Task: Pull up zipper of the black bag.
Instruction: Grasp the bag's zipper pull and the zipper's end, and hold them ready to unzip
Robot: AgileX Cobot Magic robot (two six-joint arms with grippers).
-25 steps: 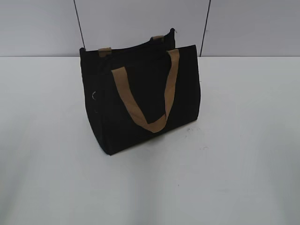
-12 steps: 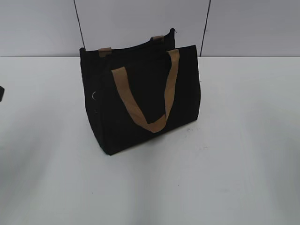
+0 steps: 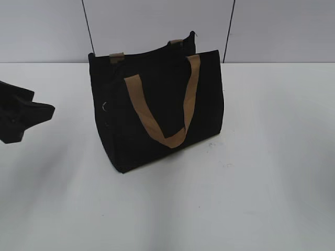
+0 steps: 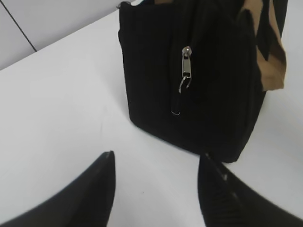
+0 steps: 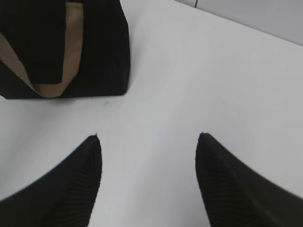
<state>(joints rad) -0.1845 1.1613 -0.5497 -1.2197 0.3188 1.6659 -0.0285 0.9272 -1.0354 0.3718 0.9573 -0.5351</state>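
Zipper ran up and down the narrow end of the black bag, with its small silver pull hanging near the middle of that end. In the left wrist view the pull sat at about 12 o'clock from the left tool, near but not touching. The zipper's long line pointed up toward the top of the bag. The left tool was spread wide and held nothing. In the exterior view it sat at 9 o'clock from the bag, with bare white bench between them.

The left arm looked like the nearer one to the pull. The right tool was spread wide too and held nothing. It hung over bare bench, with the bag's corner up at 10 o'clock from it.

The bag stood upright on the bench. A tan strap drooped down its front side. What was inside the bag could not be seen.
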